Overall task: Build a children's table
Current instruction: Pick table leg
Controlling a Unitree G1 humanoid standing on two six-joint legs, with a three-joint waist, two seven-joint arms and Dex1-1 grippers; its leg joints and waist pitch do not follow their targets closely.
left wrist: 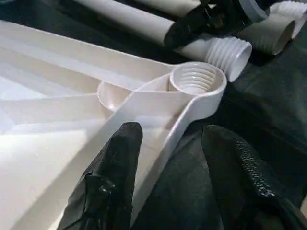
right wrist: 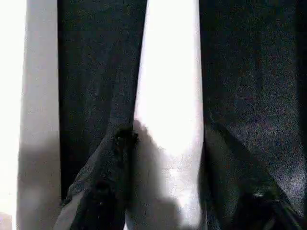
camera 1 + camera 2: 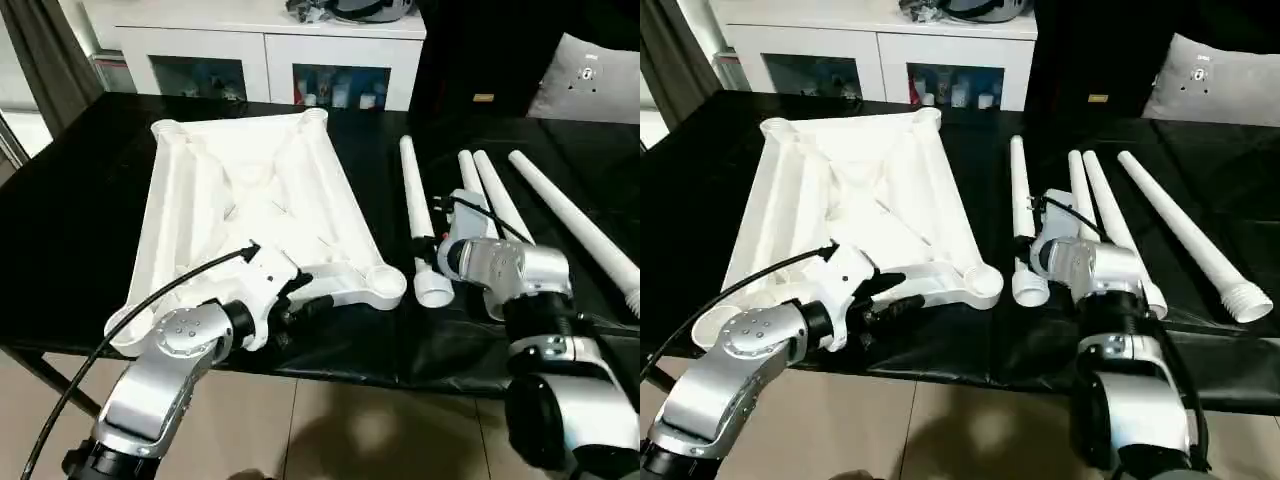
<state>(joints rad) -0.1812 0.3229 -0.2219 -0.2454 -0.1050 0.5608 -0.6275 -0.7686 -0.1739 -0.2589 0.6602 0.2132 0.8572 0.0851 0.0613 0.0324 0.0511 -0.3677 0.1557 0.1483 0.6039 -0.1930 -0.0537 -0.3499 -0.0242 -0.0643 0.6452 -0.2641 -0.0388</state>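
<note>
A plain white table top (image 3: pixel 250 215) with a ribbed underside is seen on a black cloth (image 3: pixel 70 230). Four legs (image 3: pixel 415 205) in the same plain white are laid beside it. The forearms (image 3: pixel 160 385) are finished in silver, and black fingers (image 1: pixel 112 184) are fitted to them. A white cabinet (image 3: pixel 265 45) with glass doors is seen behind, and a light tiled floor (image 3: pixel 330 430) below.

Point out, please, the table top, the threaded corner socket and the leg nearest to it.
table top (image 3: pixel 250 190), left eye view, ribbed underside
threaded corner socket (image 1: pixel 196 79), left wrist view, inner thread
nearest leg (image 3: pixel 414 200), left eye view, mid shaft
</note>
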